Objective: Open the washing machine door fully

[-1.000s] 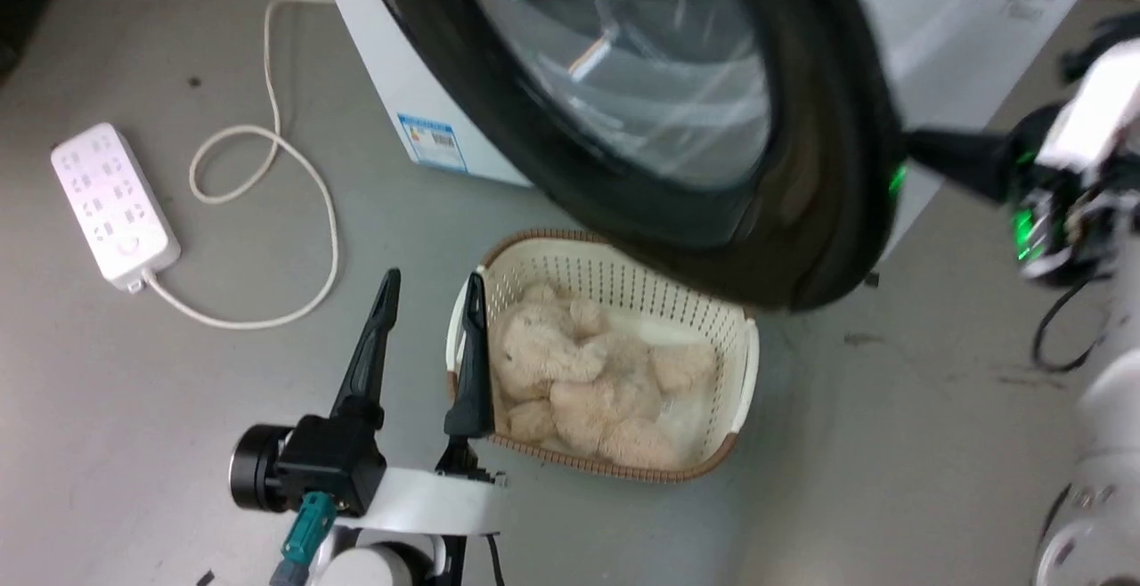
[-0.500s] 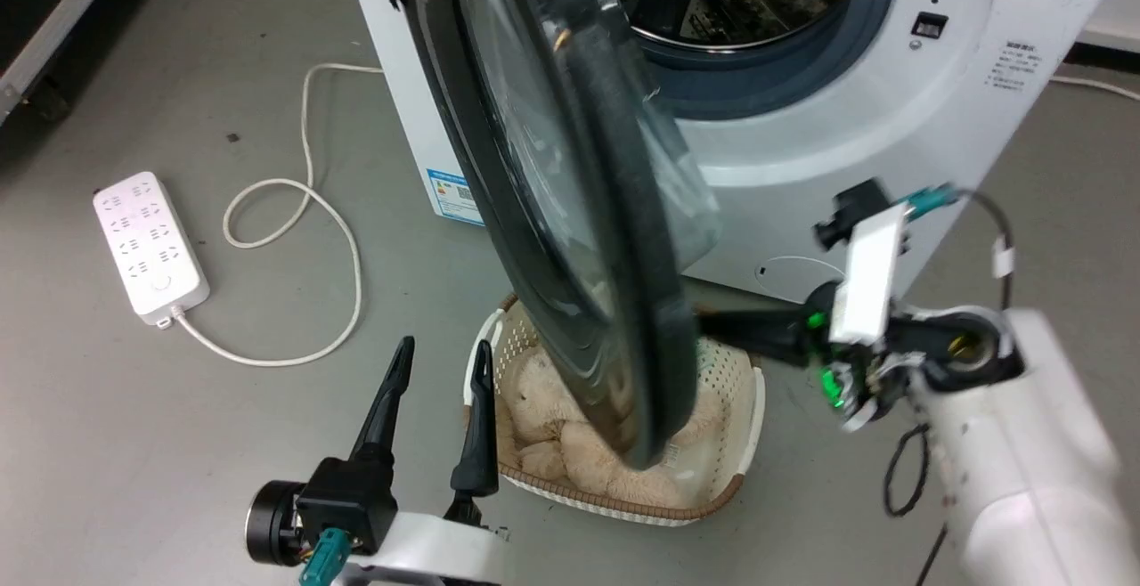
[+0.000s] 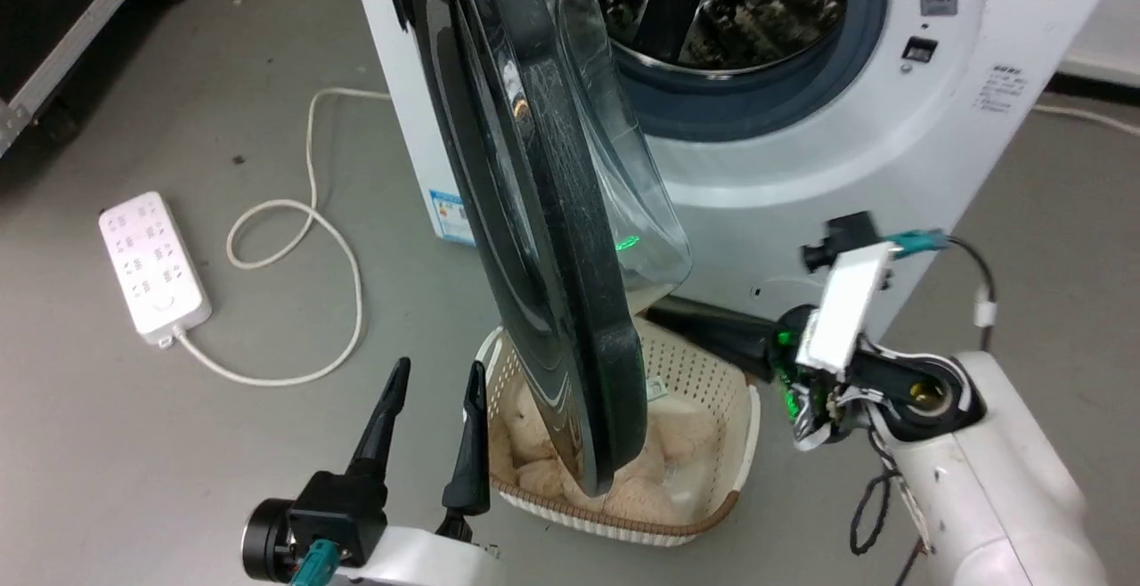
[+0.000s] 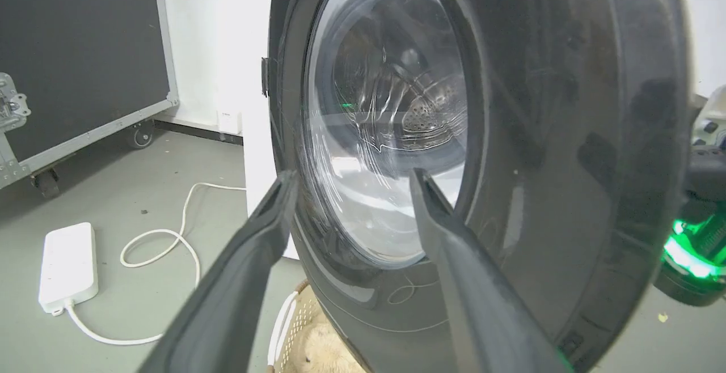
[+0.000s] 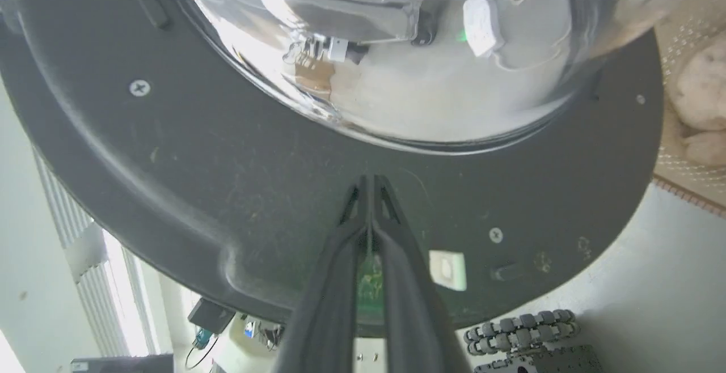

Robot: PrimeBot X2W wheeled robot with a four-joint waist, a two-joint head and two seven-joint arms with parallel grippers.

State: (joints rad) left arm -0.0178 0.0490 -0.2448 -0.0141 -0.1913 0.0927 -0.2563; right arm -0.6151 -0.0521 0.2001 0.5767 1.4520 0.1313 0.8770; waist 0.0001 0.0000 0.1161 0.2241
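Resting on the inner rim of the washing machine door, the right gripper is pinched together, empty. Left gripper hangs spread wide by the laundry basket.

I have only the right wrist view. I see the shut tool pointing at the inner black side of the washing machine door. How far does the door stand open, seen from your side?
Observer: In the head view, the large round glossy black washing machine door stands about edge-on to the white machine front, and the steel drum opening is uncovered.
Operator: Where is the other arm?
Observer: The left tool is open, on the door's outer side, apparently not touching it.
Operator: Is something lying on the floor on that outer side?
Observer: A white power strip with a looped white cable lies further left, apart from the door.
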